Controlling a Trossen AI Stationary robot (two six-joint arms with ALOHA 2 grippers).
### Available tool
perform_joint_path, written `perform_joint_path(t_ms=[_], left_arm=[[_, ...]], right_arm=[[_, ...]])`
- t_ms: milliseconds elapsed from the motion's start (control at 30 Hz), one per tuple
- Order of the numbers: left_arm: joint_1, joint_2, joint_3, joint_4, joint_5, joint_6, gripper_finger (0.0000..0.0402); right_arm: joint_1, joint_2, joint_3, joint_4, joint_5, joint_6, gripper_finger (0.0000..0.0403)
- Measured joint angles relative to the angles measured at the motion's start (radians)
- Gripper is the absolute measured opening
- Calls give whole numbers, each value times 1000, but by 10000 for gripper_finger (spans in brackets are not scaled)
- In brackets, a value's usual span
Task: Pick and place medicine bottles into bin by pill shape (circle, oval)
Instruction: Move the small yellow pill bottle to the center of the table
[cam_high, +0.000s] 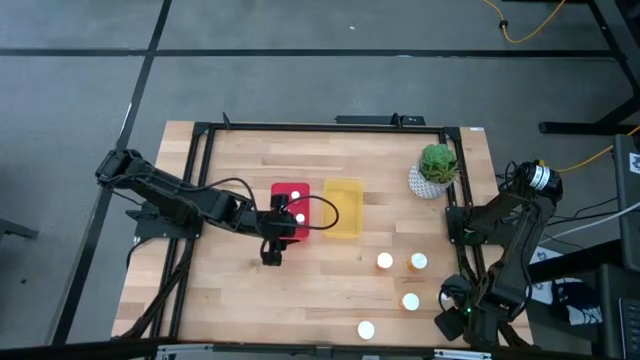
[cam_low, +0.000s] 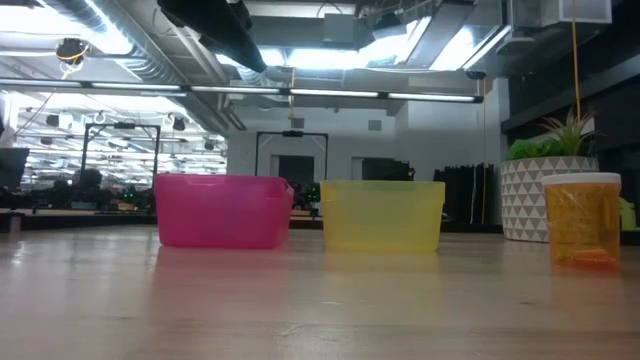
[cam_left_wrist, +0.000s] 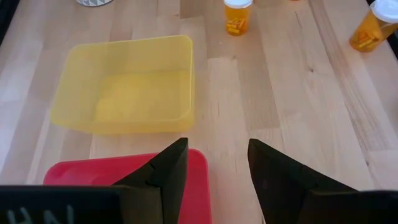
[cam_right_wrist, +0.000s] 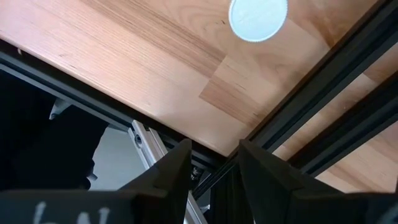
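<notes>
Dark fingers fill the bottom of the left wrist view: your left gripper (cam_left_wrist: 214, 174) hangs with its jaws parted and nothing between them, over the edge of the red bin (cam_left_wrist: 124, 186). Just beyond the jaws lies the yellow bin (cam_left_wrist: 127, 93), bare inside, and farther out two orange bottles (cam_left_wrist: 237, 17) stand on the table (cam_left_wrist: 292, 93). From above, the red bin (cam_high: 291, 210) already holds two white caps, while four bottles (cam_high: 385, 261) wait well apart from the jaws, nearer the right arm. Your right gripper (cam_right_wrist: 214, 171) is parked past the table's near corner over the black frame, jaws also parted and holding nothing, with one white cap (cam_right_wrist: 258, 17) on the wood ahead of it. What could go wrong: the pill shapes cannot be read in any view, so you may sort a bottle into the wrong bin; a reach across to the bottles could also clip the yellow bin's wall and shove it, or tip a small upright bottle with a finger. Only the high view shows what the red bin holds; the low view shows both bins side by side, the plant (cam_low: 550, 175) and one bottle, but nothing inside the bins and not your right gripper.
</notes>
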Motion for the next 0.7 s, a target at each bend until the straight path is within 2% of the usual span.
perform_joint_path(t_ms=[133,300,433,533,700], left_arm=[[0,0,0,0,0,0,160],[0,1,0,0,0,0,160],[0,1,0,0,0,-1,160],[0,1,0,-1,0,-1,160],[0,1,0,-1,0,0,160]], right_arm=[[0,0,0,0,0,0,145],[-2,-1,-5,-26,10,0,187],[-1,-2,-28,-31,63,0,212],[-2,-2,-36,-32,99,-2,215],[-3,9,-44,-39,82,0,209]])
